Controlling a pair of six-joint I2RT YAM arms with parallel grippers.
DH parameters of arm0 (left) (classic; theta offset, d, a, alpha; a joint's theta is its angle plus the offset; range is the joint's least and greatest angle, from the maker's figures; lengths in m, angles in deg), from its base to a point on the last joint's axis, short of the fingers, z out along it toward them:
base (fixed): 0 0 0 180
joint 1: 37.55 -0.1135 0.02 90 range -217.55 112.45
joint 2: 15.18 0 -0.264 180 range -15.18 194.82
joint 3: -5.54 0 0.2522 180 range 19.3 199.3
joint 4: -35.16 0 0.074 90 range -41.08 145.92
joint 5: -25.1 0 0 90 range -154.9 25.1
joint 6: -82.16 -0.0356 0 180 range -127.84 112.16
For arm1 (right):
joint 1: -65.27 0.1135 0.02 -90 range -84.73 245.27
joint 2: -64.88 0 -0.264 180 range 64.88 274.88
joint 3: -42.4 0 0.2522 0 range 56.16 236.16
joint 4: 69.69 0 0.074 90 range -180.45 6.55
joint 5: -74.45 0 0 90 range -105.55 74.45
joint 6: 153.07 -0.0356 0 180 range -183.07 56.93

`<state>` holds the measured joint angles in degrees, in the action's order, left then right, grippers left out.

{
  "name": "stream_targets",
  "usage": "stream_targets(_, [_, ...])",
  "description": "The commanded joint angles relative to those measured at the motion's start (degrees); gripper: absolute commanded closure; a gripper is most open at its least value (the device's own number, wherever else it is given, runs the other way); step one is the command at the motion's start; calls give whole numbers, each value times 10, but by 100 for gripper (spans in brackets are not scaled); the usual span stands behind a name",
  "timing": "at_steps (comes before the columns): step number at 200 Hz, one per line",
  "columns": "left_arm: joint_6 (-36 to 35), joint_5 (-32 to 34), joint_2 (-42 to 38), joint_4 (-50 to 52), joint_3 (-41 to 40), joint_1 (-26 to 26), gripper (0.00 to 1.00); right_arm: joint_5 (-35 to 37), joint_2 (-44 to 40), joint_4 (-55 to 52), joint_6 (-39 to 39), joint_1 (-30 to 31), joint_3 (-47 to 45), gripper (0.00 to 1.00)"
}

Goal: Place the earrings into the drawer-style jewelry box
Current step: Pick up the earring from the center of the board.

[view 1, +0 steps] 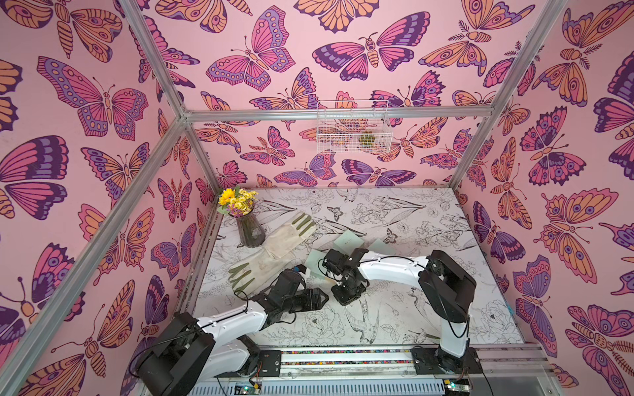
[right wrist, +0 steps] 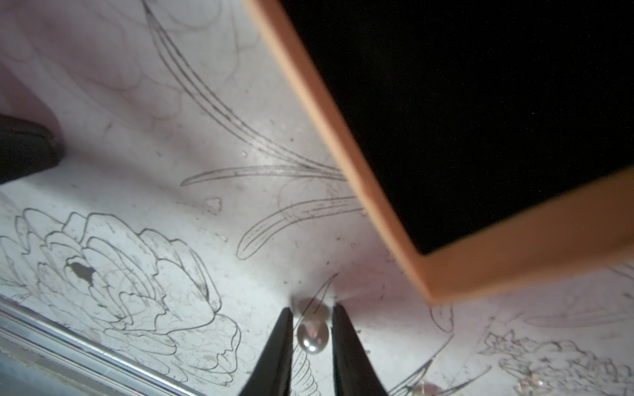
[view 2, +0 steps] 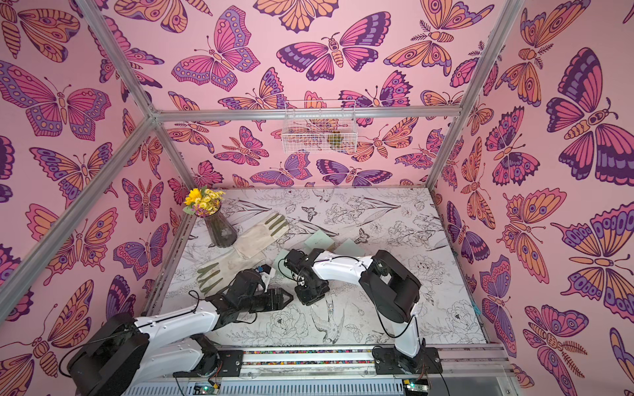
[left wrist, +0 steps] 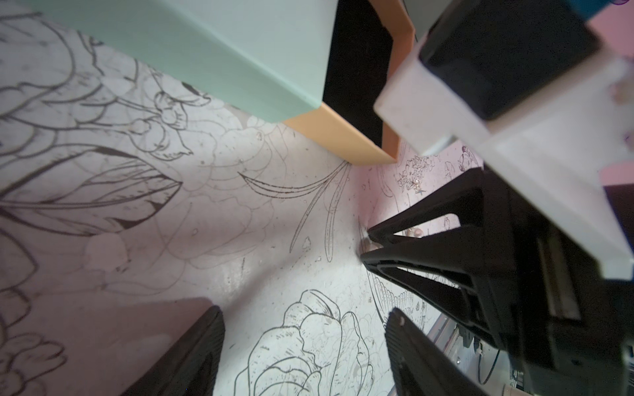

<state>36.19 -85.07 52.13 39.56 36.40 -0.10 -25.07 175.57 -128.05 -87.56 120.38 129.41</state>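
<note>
- Pink butterfly walls (view 1: 308, 51) around a counter (view 1: 394, 219) printed with line-drawn flowers.
- On it, mint jewelry box (left wrist: 240, 51), with orange-rimmed, black-lined drawer (right wrist: 343, 171) standing out of it.
- Pearl earring (right wrist: 313, 337) on the counter, just off the drawer's outer corner and not inside.
- Right hand (right wrist: 312, 308) low beside that corner, fingertips drawn in tight on either side of the pearl earring.
- Left hand (left wrist: 305, 343) near the drawer as well, fingers spread apart, gripping nothing.
- Vase (view 1: 249, 233) of yellow flowers and pale gloves (view 1: 274, 247) well apart from the drawer.

High top views look down; close wrist views share the drawer (left wrist: 343, 137) (right wrist: 514, 247).
</note>
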Motion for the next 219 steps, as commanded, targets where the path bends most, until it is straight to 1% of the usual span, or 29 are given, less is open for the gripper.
stream_targets(1, [-4, -4, 1, -1, -13, -4, 24, -17, 17, -6, 3, 1, 1, 77])
stream_targets(46, [-4, -2, -12, -1, -20, -5, 24, -15, 21, -5, 0, 3, -2, 77])
stream_targets(78, [-5, -4, -9, -1, -16, -5, 24, 2, 27, -14, 1, 3, 0, 77])
stream_targets(109, [-6, -6, -6, -1, -12, -5, 24, 8, 30, -16, 1, 5, 3, 81])
stream_targets(152, [-7, -8, -10, 0, -10, -7, 24, -5, 26, -9, 0, 5, 5, 85])
stream_targets(186, [-14, -4, -38, 19, -5, -24, 24, -10, -12, 7, 1, 5, 8, 88])
stream_targets(217, [-39, -11, -63, 59, 12, -55, 24, 16, -70, 31, 4, 3, -6, 93])
stream_targets(219, [-40, -12, -63, 62, 27, -56, 24, 18, -74, 33, 5, 3, -8, 94])
